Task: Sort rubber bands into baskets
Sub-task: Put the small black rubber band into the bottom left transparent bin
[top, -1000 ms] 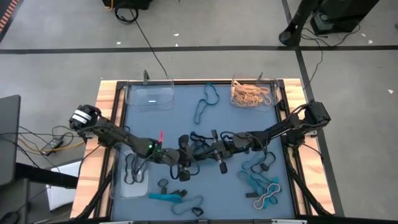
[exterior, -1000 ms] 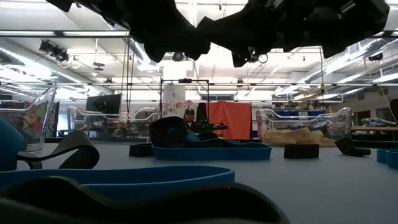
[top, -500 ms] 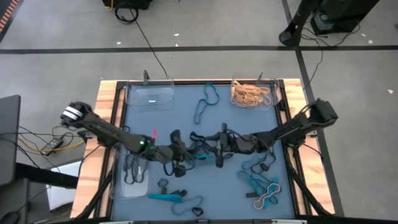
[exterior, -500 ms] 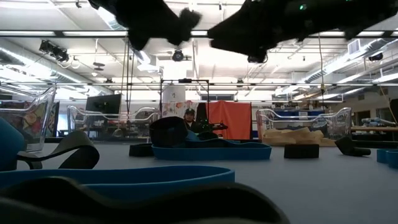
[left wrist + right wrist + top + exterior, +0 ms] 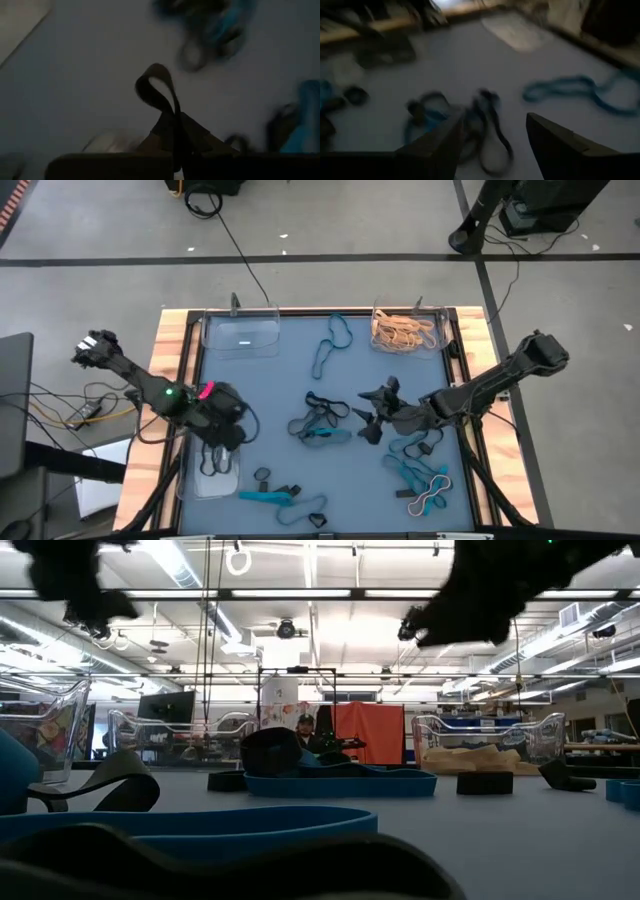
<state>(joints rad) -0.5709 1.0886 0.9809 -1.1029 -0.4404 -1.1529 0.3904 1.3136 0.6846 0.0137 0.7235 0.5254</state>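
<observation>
My left gripper hangs over the far end of the near-left clear basket and is shut on a black rubber band. That basket holds black bands. My right gripper stands open above the table's middle right, with nothing between its fingers. Just to its left a tangle of black and teal bands lies flat on the mat. A clear basket stands at the far left, and another basket at the far right holds tan bands. My left gripper pinches the black band between its two shut fingers. A short loop of the band sticks out past the fingertips. The fingers slant downward, and the band is lifted clear of the mat.
A teal band lies between the two far baskets. More teal, black and tan bands lie at the near right and along the near edge. A wooden rim frames the blue mat.
My left gripper has risen and travelled from the table's middle toward the left edge, turning as it went, with the black band in its fingers. My right gripper has opened and drawn back toward the right edge. The tangle stays in the middle.
</observation>
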